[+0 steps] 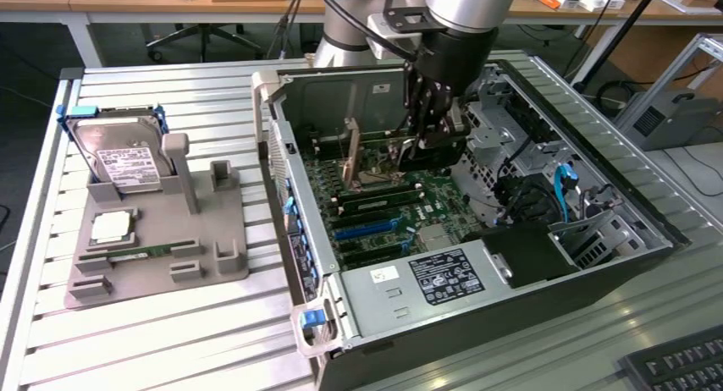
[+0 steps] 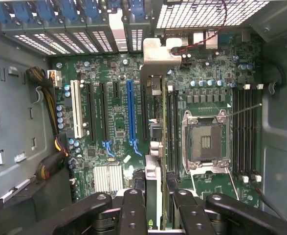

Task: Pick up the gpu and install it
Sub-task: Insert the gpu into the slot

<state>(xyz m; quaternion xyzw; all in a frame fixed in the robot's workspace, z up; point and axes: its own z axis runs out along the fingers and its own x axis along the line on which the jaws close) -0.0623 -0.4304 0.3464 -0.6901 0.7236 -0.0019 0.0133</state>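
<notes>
Spanning the exterior view, the slatted worktop (image 1: 158, 340) carries an open computer case (image 1: 543, 315) lying on its side. The arm (image 1: 463, 6) reaches straight down into the case, wrist vertical. Its pincer (image 1: 432, 141) is clamped on the gpu (image 2: 154, 147), with fingers (image 2: 133, 210) on either face. The card stands on edge over the motherboard (image 2: 109, 127), between the blue slot (image 2: 130, 112) and the processor socket (image 2: 207, 142). Its silver bracket (image 2: 158, 54) points toward the case's vented rear wall.
</notes>
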